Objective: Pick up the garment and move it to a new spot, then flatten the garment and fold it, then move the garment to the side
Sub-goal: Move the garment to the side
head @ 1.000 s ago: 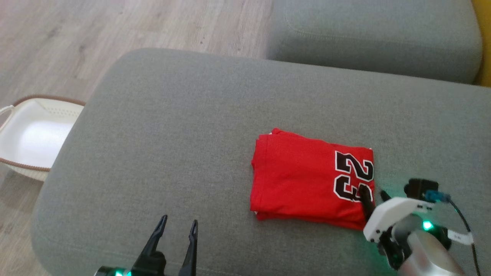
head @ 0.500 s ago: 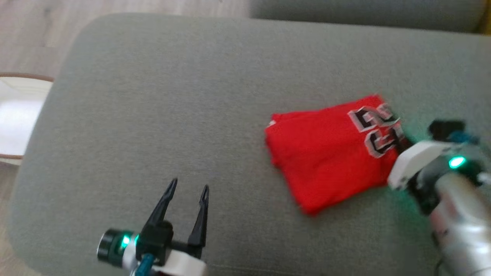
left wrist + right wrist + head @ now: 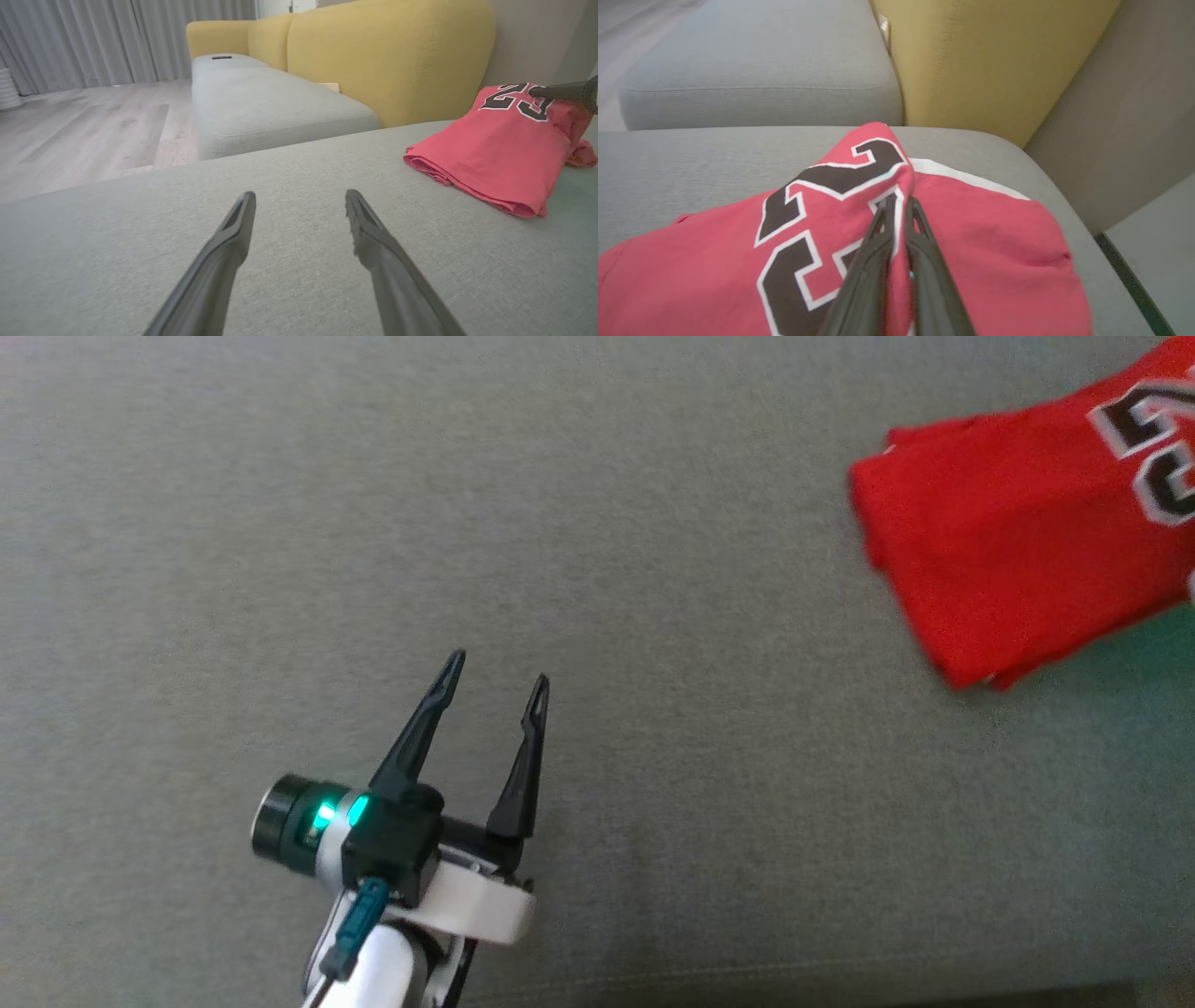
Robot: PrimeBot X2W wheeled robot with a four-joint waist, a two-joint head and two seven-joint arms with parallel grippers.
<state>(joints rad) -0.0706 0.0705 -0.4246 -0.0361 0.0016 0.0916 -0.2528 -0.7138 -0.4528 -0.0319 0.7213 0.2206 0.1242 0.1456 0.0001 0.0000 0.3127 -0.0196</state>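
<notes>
The garment (image 3: 1018,551) is a folded red jersey with a black-and-white number, lying at the right edge of the head view on the grey cushion (image 3: 597,523). In the right wrist view my right gripper (image 3: 900,201) is shut on a raised pinch of the garment (image 3: 822,224) at the number. One dark fingertip (image 3: 563,91) of it touches the garment (image 3: 495,144) at the right of the left wrist view. My left gripper (image 3: 498,672) hovers open over bare cushion, well left of the garment, with nothing between its fingers (image 3: 233,228).
A second grey cushion (image 3: 261,105) lies beyond, with a yellow sofa back (image 3: 392,51) behind both. Wooden floor (image 3: 88,126) and grey curtains are at the far left. A grey wall (image 3: 1125,121) drops off past the cushion's right end.
The right gripper closed on the garment's numbered end and dragged it rightward, turning it. The head camera tilted down and shifted, so the basket, floor and right gripper left its view.
</notes>
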